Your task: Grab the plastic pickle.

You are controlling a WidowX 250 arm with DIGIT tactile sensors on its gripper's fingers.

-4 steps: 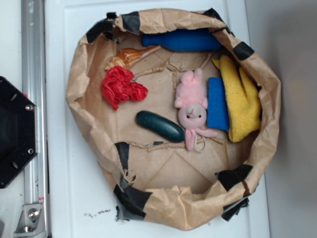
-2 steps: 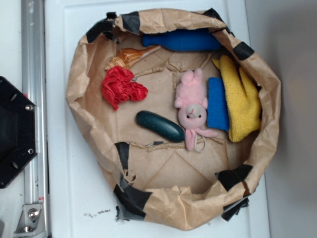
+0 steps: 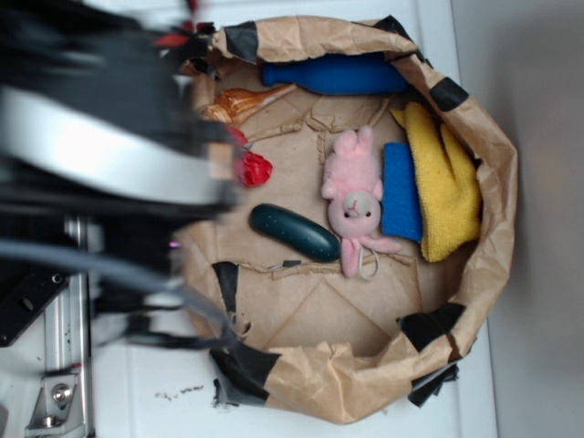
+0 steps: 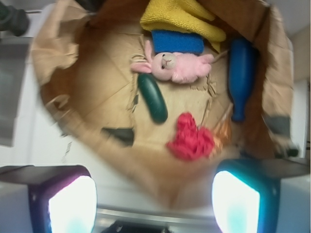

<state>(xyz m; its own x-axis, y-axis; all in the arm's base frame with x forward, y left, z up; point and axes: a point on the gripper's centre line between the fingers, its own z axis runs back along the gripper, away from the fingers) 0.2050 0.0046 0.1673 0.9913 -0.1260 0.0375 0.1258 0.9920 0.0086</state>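
The plastic pickle [image 3: 295, 232] is dark green and glossy and lies on the floor of the rolled-down paper bag [image 3: 319, 388], just left of the pink plush bunny [image 3: 354, 196]. In the wrist view the pickle [image 4: 152, 97] lies below the bunny [image 4: 177, 65], well ahead of my gripper [image 4: 153, 194]. The gripper is open, fingers wide apart, with nothing between them, and it hovers over the bag's near rim. In the exterior view my arm [image 3: 100, 155] is a dark blur over the bag's left side.
In the bag also lie a blue cylinder [image 3: 336, 73] along the far wall, a red crumpled thing [image 3: 254, 169] partly under the arm, an orange piece [image 3: 239, 102], a blue cloth [image 3: 400, 192] and a yellow cloth [image 3: 443, 178]. The bag's walls stand all round.
My arm has swung in from the left and now covers the bag's left side and most of the red thing. The objects in the bag have not moved.
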